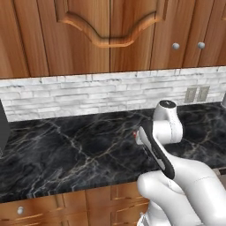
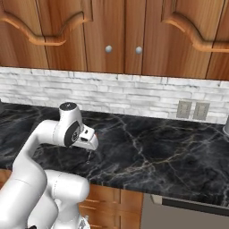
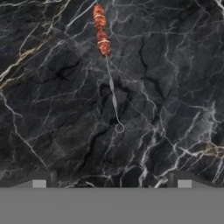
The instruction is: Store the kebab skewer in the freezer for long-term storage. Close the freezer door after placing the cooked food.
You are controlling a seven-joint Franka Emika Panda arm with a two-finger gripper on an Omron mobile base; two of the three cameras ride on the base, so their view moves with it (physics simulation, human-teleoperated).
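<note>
The kebab skewer (image 3: 105, 52) lies flat on the black marble counter (image 3: 57, 109). Its red and brown chunks sit toward the top of the hand view, and its thin metal stick runs down to a small ring end. My gripper (image 3: 111, 183) hangs above it, open, with the fingertips (image 3: 39, 183) wide apart and nothing between them; the ring end is a little way ahead of them. In the left base view a speck of the red skewer (image 1: 134, 133) peeks out beside my wrist. The hand (image 2: 87, 137) points down at the counter. The freezer and its door are out of view.
Wooden wall cabinets (image 1: 110, 31) hang over a pale stone backsplash with two wall outlets (image 2: 192, 110). Wooden drawers (image 1: 53, 207) sit under the counter's front edge. A dark panel (image 1: 3, 128) stands at the far left. A grey appliance front (image 2: 188, 212) is at the lower right.
</note>
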